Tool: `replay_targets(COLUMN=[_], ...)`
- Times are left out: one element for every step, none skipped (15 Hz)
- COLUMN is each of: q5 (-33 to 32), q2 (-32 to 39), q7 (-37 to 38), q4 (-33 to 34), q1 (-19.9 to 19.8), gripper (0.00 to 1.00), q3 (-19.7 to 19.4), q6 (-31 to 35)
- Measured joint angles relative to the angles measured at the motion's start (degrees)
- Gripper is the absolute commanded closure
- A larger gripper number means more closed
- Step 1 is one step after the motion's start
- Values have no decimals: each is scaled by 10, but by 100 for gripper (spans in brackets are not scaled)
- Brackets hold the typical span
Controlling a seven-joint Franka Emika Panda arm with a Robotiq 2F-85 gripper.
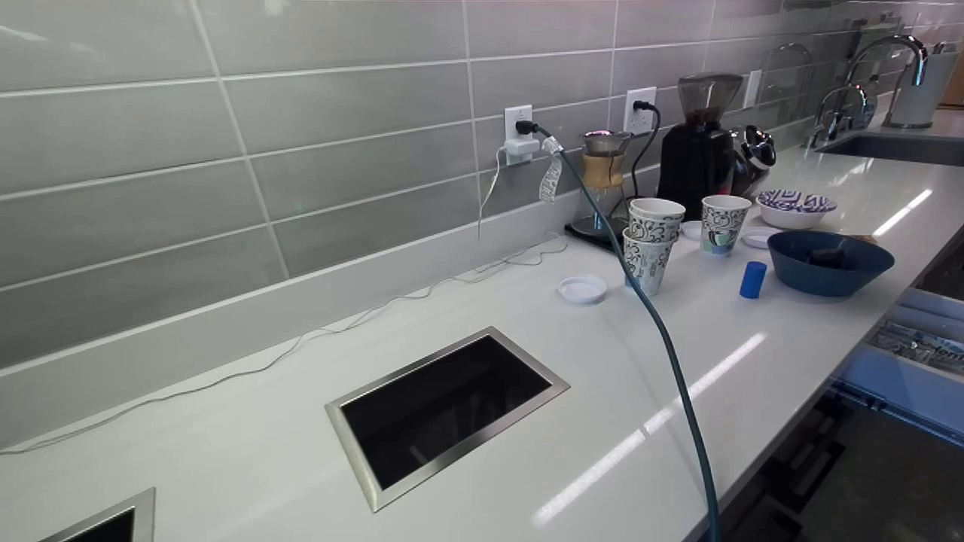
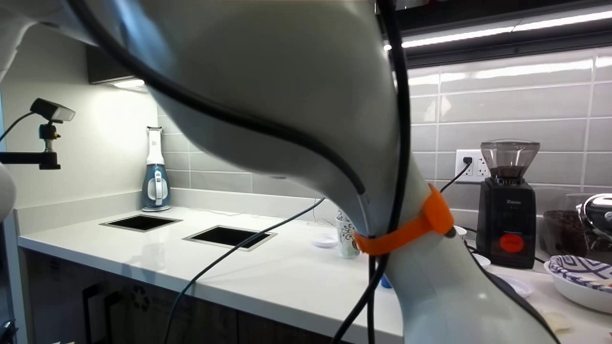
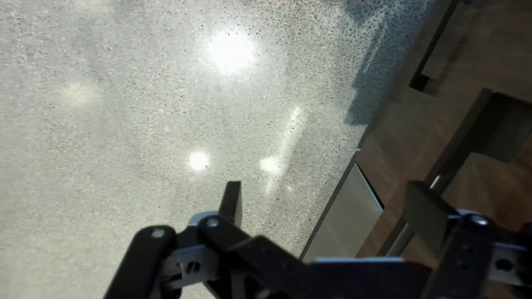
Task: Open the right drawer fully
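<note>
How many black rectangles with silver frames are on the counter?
2. In an exterior view, one black rectangle is in front of the blue-and-white appliance; another black rectangle is farther right. The arm hides some counter there, but both exterior views show no third.

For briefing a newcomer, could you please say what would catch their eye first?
The pale robot arm with its orange strap would probably dominate, spanning an exterior view. Next come spread fingers low in the wrist view and an open drawer at an exterior view's right edge.
</note>
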Motion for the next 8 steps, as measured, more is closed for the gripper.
replay_targets(q5=[-18,-39,-62,-86,-111,-136,-161,-184], q2=[0,1,2,4,7,10,14,19], q7=[13,26,41,57,72,87,102,117], q4=[0,0,0,0,0,1,4,7], q1=[12,25,41,60,79,99,120,139], gripper=[0,0,0,0,0,0,0,0], q3=[-14,-31,-50,-72,-94,-116,-137,-156], q6=[0,0,0,0,0,0,0,0])
